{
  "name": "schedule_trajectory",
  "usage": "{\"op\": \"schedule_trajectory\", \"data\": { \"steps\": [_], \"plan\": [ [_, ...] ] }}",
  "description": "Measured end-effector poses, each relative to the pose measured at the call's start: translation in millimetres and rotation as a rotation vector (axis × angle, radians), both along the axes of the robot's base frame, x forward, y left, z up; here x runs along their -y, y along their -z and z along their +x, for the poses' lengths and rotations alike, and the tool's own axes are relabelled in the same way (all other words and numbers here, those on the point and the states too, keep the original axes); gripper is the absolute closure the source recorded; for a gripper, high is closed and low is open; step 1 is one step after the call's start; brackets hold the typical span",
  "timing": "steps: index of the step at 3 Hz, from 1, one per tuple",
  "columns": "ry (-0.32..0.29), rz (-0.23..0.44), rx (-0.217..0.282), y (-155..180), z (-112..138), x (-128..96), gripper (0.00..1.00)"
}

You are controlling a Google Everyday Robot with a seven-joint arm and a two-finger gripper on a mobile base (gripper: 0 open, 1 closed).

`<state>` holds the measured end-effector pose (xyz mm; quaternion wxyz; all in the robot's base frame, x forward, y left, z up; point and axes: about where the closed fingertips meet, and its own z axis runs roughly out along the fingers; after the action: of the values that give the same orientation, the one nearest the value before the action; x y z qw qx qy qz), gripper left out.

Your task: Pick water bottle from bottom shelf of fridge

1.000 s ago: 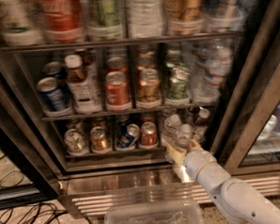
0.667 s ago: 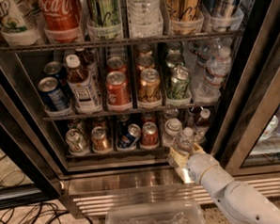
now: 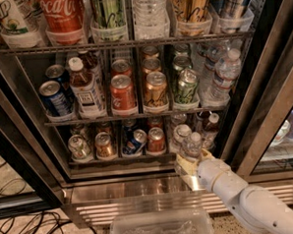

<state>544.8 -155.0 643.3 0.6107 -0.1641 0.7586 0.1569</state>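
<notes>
The fridge (image 3: 122,190) stands open with three stocked wire racks. My gripper (image 3: 189,162) is at the right front of the bottom shelf (image 3: 119,160), shut on the water bottle (image 3: 192,145). The bottle is clear with a white cap; it stands upright between the fingers, just in front of the shelf edge. A second clear bottle (image 3: 179,135) stands right behind it on the shelf. My white arm (image 3: 239,198) comes in from the lower right.
Several cans (image 3: 105,144) fill the bottom shelf to the left. A dark drink bottle (image 3: 209,128) stands at its right end. The glass door (image 3: 279,107) hangs open on the left. A clear plastic bin (image 3: 162,227) sits below; cables (image 3: 24,228) lie on the floor at left.
The gripper and the bottle in it have shifted only slightly down and outward from the shelf. The cans and other bottles have not moved.
</notes>
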Motion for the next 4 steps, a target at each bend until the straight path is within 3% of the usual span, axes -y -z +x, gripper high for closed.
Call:
{"op": "schedule_trajectory", "data": {
  "steps": [1, 2, 3, 4],
  "plan": [
    [-0.076, 0.006, -0.014, 2.0, -9.4, -18.1, 1.0],
    [-0.076, 0.006, -0.015, 2.0, -9.5, -18.2, 1.0],
    [-0.125, 0.017, -0.036, 3.4, -20.7, -29.4, 1.0],
    [-0.23, 0.035, -0.072, -1.1, -43.1, -52.8, 1.0]
  ]
}}
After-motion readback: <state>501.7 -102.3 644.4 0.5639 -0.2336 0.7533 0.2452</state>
